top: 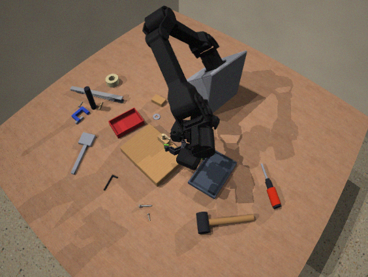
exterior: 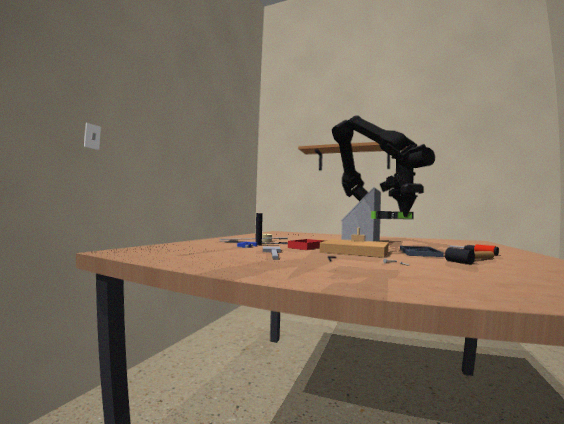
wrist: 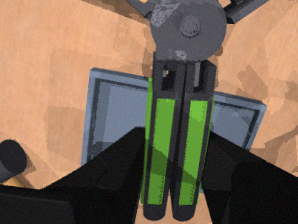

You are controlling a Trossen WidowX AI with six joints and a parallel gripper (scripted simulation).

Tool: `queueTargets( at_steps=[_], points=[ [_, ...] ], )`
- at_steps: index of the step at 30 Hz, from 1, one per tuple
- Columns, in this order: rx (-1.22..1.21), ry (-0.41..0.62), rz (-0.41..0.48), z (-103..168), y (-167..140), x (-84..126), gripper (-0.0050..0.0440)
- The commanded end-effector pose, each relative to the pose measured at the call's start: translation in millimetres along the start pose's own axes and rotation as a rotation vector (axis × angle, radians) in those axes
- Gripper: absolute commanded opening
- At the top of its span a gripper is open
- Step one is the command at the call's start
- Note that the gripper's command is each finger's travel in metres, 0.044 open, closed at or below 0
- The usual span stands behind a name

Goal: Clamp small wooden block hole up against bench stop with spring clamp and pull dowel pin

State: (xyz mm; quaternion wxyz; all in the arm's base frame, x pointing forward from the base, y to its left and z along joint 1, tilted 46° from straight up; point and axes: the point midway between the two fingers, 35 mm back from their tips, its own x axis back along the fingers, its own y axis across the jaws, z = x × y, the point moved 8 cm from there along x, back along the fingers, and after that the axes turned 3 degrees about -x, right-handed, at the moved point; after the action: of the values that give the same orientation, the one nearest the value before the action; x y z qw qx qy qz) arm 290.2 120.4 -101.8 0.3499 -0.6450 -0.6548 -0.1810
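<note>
Your hand [wrist: 172,211] is pinching the spring clamp [wrist: 174,136] by its green handles, carried in the air above the dark tray. In the exterior view the clamp's long axis runs level, and the wrist view shows its toothed jaws splayed away from the hand. The small wooden block [top: 164,138] lies on the board, pin [exterior: 358,231] upright. Near the board's edge: the dark tray [top: 212,172].

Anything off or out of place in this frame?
Nothing stands out. The gripper holds the spring clamp level in the air, squeezed at its green handles. The block lies flat on the board, pin upright, not yet clamped.
</note>
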Motion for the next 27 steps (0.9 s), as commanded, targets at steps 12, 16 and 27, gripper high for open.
queueTargets(
  at_steps=[12, 16, 27],
  points=[
    [-0.071, -0.004, 0.002, -0.3, 2.4, -16.9, 0.0],
    [-0.092, -0.004, 0.001, -0.5, 3.1, -21.7, 0.0],
    [-0.14, -0.004, 0.001, -1.1, 4.4, -32.5, 0.0]
  ],
)
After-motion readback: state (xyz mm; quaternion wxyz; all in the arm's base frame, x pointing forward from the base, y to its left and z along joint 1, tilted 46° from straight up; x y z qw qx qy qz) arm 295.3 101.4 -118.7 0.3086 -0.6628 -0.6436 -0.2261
